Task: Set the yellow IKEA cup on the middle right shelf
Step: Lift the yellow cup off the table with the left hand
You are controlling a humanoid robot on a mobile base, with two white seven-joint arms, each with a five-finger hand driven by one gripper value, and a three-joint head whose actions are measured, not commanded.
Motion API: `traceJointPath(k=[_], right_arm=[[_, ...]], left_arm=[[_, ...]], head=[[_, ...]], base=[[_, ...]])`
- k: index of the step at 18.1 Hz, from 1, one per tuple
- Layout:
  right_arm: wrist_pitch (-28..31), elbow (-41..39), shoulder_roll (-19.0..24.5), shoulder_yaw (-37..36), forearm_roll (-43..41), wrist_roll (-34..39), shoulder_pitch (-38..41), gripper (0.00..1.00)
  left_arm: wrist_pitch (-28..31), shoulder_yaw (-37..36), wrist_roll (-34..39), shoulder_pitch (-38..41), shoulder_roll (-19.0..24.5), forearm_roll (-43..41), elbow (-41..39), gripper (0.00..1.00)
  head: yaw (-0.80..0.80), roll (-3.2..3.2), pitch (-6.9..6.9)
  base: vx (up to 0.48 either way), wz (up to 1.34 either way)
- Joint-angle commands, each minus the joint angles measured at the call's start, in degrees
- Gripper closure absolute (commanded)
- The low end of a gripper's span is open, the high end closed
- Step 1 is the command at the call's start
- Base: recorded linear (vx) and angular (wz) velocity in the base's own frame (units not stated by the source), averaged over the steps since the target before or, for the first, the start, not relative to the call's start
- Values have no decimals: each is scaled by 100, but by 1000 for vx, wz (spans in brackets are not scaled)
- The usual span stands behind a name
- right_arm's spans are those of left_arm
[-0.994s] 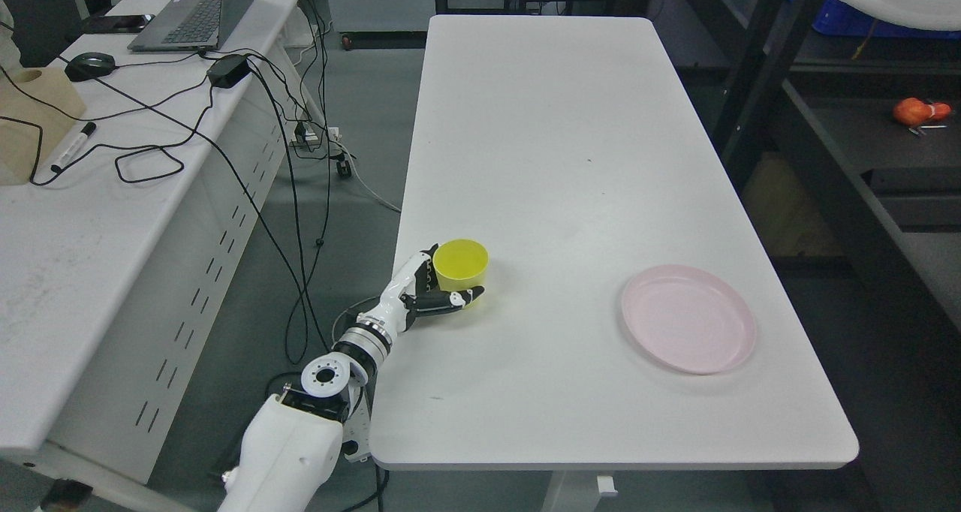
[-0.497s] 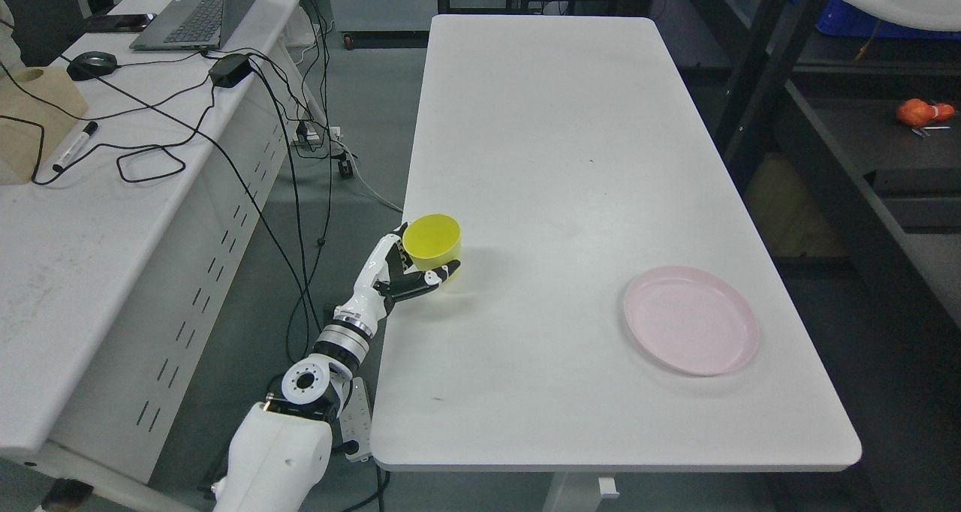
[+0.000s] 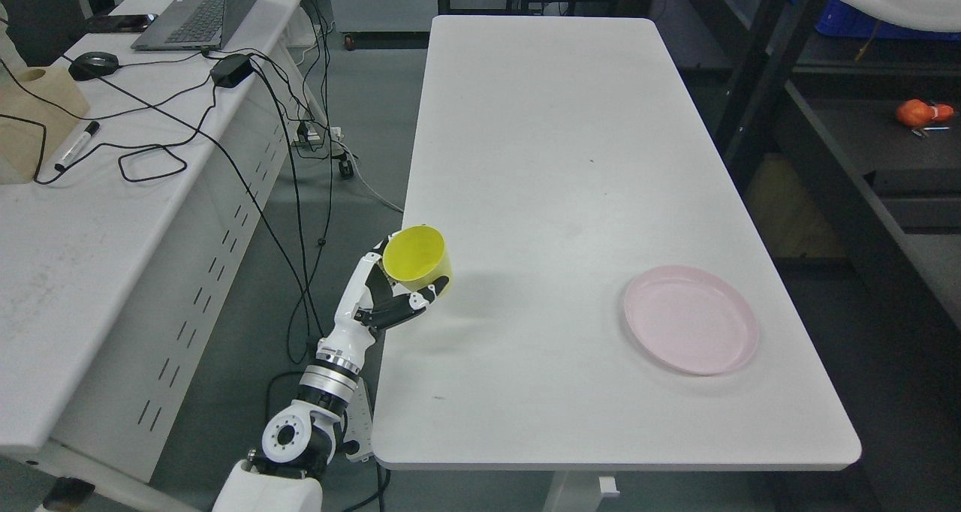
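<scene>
My left hand (image 3: 390, 290) is shut on the yellow cup (image 3: 417, 257) and holds it lifted at the left edge of the white table (image 3: 555, 159). The cup is tilted, its open mouth facing up and to the left. My fingers (image 3: 409, 302) wrap around its lower side. The dark shelf unit (image 3: 863, 152) stands to the right of the table. My right hand is not in view.
A pink plate (image 3: 689, 318) lies on the table's near right. An orange object (image 3: 922, 112) lies on a shelf at the right. A second desk (image 3: 97, 197) at the left carries a laptop (image 3: 199, 16), cables and a marker.
My left hand has lifted the yellow cup off the table and drawn it left and toward me; the cup has tilted. The view has shifted slightly.
</scene>
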Motion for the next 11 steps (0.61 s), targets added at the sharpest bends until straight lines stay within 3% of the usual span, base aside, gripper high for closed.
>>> traceJointPath(k=[1, 11], right_arm=[[1, 0, -100, 97, -141, -4, 79, 1], [1, 0, -100, 97, -141, -4, 79, 1]], left_arm=[[-9, 283, -3, 628, 100, 18, -2160, 100], [35, 538, 6, 866, 100, 9, -2302, 100]], head=[[0, 0, 0], [0, 0, 0]], base=[[-6, 12], [-34, -55]])
